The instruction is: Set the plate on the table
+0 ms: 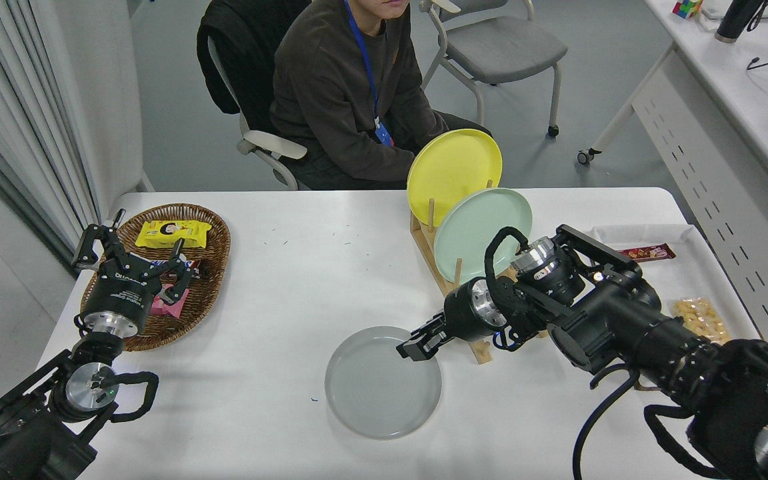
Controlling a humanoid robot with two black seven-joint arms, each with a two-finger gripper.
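The pale grey plate [377, 390] lies flat on the white table [304, 267], near its front middle. My right gripper [411, 349] hovers just over the plate's far right rim. Its fingers stand slightly apart and open, with nothing between them. The right arm reaches in from the lower right, passing in front of the plate rack. My left gripper [132, 250] is parked at the lower left with its fingers spread open, over the near edge of a wicker basket.
A wooden rack [454, 287] behind my right arm holds a yellow plate [454, 167] and a mint green plate [481, 230] on edge. The wicker basket [214, 267] holds snack packets. A white tray [697, 273] with snacks sits at the right. A person [344, 87] sits at the far side.
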